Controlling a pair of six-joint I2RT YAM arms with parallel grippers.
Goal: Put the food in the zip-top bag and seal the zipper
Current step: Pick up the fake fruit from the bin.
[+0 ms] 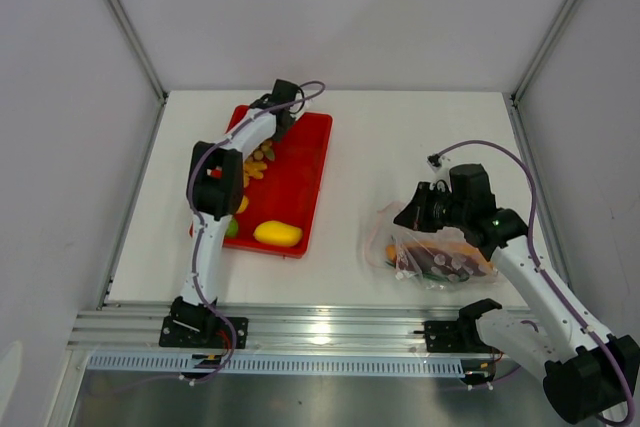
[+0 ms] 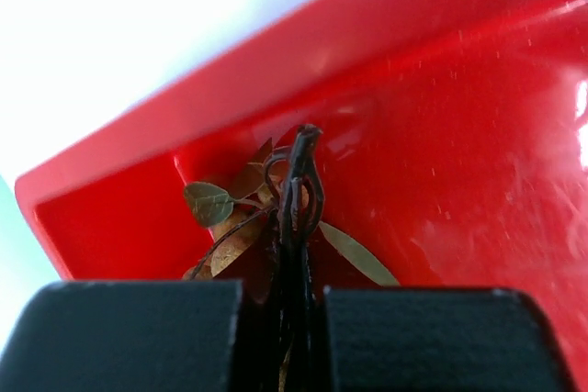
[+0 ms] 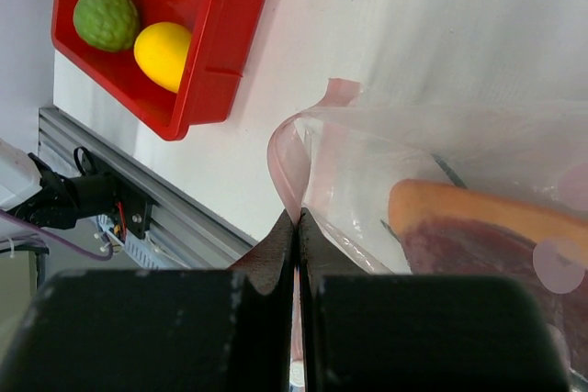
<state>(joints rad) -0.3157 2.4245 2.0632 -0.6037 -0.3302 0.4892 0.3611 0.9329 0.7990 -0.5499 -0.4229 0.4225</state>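
Red tray (image 1: 305, 177), far left: left pincer (image 2: 300, 172) clenched on a leafy brown stem (image 2: 209, 201) in its corner. Right pincer (image 3: 296, 227) pinches the pinkish zipper (image 3: 285, 158) of the zip-top bag (image 3: 459, 149), near right on the surface (image 1: 400, 147).

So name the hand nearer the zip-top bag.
Right. The right hand grips the zip-top bag's mouth edge; the left hand, across the table, pinches a leafy sprig in the red tray.

The tray (image 2: 441, 89) was glossy red plastic, finely speckled. The bag (image 3: 441, 144) was thin clear plastic film, wrinkled and shiny. The custard apple (image 3: 107, 18) looked bumpy, the yellow fruit (image 3: 163, 52) smooth, the leafy stem (image 2: 299, 181) dull. The table (image 1: 400, 147) was matt white, the rail (image 1: 330, 322) brushed metal.
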